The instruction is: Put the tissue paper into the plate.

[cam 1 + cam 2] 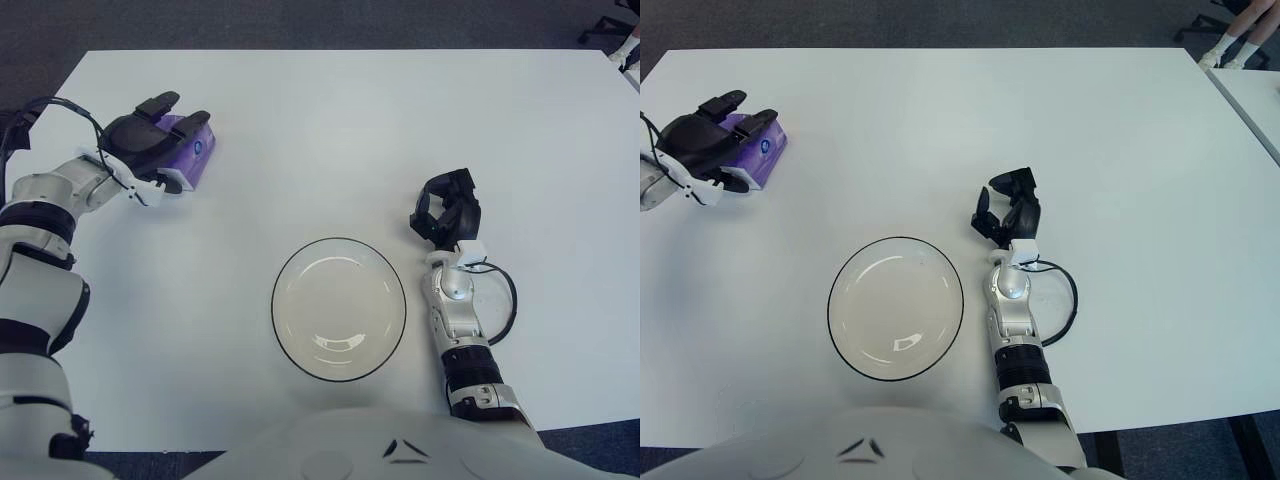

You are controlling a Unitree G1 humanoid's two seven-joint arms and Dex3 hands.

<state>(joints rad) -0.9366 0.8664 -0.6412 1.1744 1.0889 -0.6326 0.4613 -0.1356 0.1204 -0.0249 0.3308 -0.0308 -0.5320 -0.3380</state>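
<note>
The left hand [150, 140] is covering a purple tissue pack [188, 152] at the far left of the white table [330, 130], its dark fingers [160, 103] draping over the top but not clasping it. The pack is showing a small round mark on its side, too small to read. The empty plate [339, 308] is sitting well apart, near the front edge. The right hand [445, 215] is lying just right of the plate, fingers curling loosely around nothing.

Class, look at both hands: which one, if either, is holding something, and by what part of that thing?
The left hand lies over the top of the purple tissue pack; it is open and not gripping it. The right hand, right of the plate, holds nothing.
</note>
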